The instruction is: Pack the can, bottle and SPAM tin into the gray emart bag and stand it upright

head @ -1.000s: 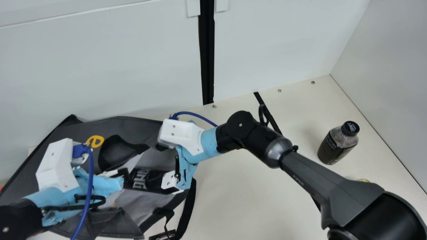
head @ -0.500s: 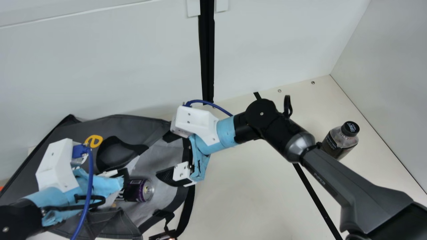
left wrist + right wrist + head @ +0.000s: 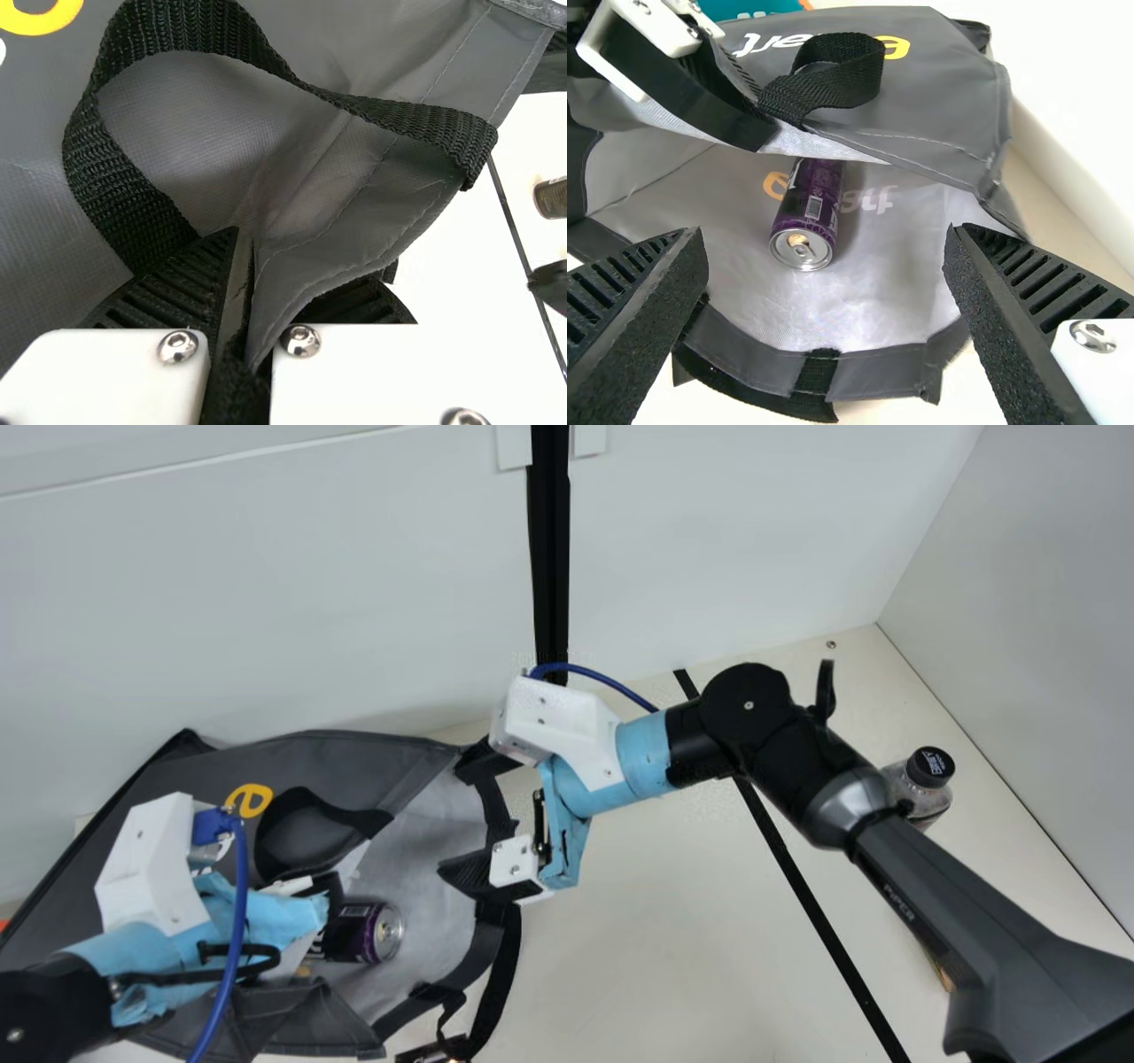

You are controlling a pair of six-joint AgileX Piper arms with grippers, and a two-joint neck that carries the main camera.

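As the gray emart bag (image 3: 354, 762) lies on the tabletop's (image 3: 656, 930) left half, the purple can (image 3: 811, 204) rests sideways inside. Bag probably light, limp; hold by the rim (image 3: 354, 239). Can rigid, maybe slippery; take mid-body. Bottle (image 3: 926, 797) upright near right edge, likely heavier; grip below cap. Left gripper (image 3: 257, 283) closed on bag's rim. Right gripper (image 3: 825, 237) spread wide at the mouth, empty; contact with cloth uncertain.
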